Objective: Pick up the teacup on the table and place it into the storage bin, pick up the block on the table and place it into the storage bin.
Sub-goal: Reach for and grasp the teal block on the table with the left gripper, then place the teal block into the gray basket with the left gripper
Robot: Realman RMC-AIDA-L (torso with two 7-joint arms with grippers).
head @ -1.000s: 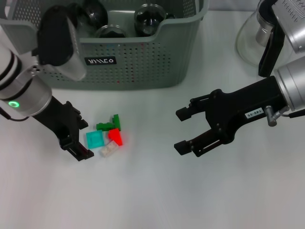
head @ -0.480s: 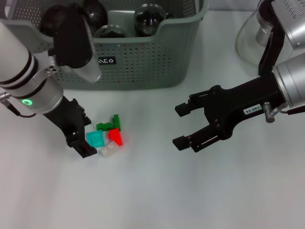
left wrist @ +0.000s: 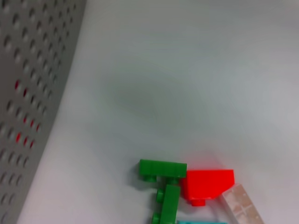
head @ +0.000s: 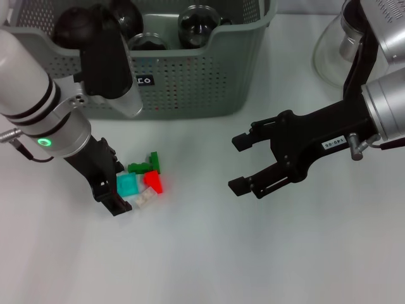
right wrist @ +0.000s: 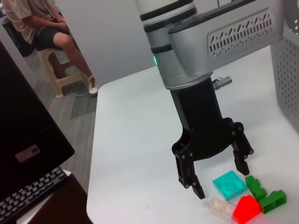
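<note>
A plain white counter (head: pixel 202 253) carries everything, and the right wrist view shows beyond its edge a grey floor, a dark monitor with a keyboard (right wrist: pixel 35 198) and a seated person (right wrist: pixel 44 28) on a stool.

At 9 o'clock in the head view the left gripper (head: pixel 109 183) reaches down to the counter, its black fingers spread wide and holding nothing. The right wrist view shows the left gripper's two fingers (right wrist: pixel 189 175) straddling the near edge of the block cluster, tips close to the surface.

Just at 3 o'clock of that gripper lie the blocks: a teal block (head: pixel 126 185), a clear block (head: pixel 144 199), a red block (head: pixel 153 182) and two green blocks (head: pixel 145 166), all touching or nearly so. The teal one sits closest to the fingers.

At 12 o'clock stands the storage bin (head: pixel 190 82), grey-green with perforated sides, holding dark round teacups (head: pixel 197 24). The left arm's wrist covers part of the bin's front wall and hides most of the small black label (head: pixel 144 80), of which only white letters like "IO" can be read.

At 3 o'clock the right gripper (head: pixel 239 163) hovers over bare counter, well apart from the blocks, fingers wide and empty. A white sticker (head: pixel 333 142) on it has print too small to read. At 1 o'clock sits a glass teapot (head: pixel 345 50) with a black handle.
</note>
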